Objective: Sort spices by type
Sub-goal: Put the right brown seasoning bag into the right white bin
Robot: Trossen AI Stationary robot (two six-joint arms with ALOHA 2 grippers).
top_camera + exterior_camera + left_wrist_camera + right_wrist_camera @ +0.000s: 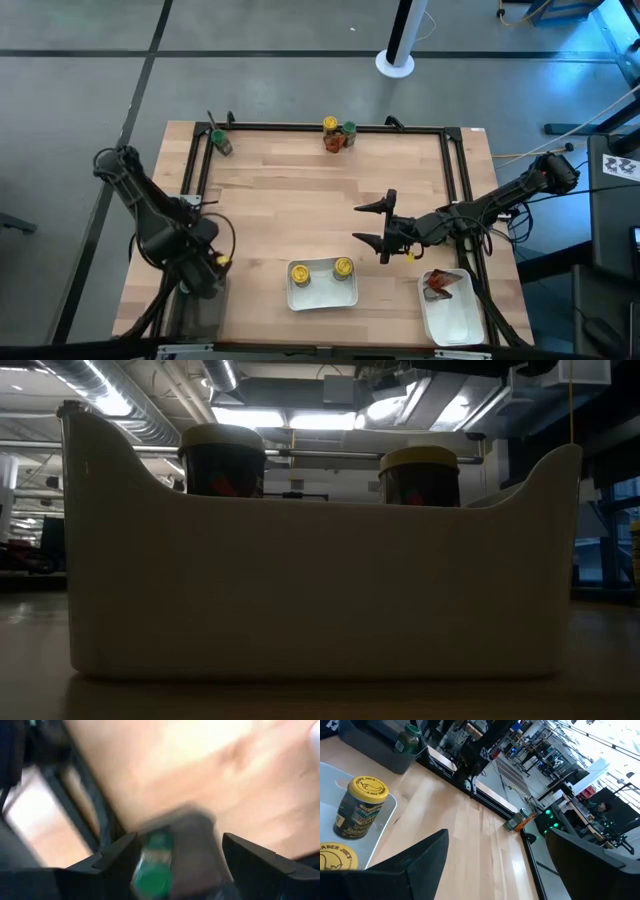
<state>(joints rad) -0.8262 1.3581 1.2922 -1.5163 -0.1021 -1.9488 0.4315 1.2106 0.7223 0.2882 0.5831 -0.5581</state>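
partly sorted, by the look of it: two yellow-capped jars (299, 273) upright in the middle tray (322, 297), red packets (437, 287) in the right tray (452, 318). still loose: green-capped jar (220, 142) lying at 11 o'clock, cluster (338, 134) at 12. right gripper (385, 225) spread wide, empty, near centre. left gripper (172, 870) over the dark bin (200, 300) at 8, green-capped jar (156, 870) in the bin below its open fingers, long axis running forward, cap toward camera; released.

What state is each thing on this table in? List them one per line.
Two yellow-capped cylindrical jars: upright in the white rectangular centre tray.
Red-orange packet: lying in the white right-hand tray.
Far-edge yellow-capped jar, green-capped jar and packet: bunched, unsorted.
Corner green-capped jar: unsorted.
Blurred green-capped jar: in the dark left-hand bin; released.
Right end effector: open, empty.
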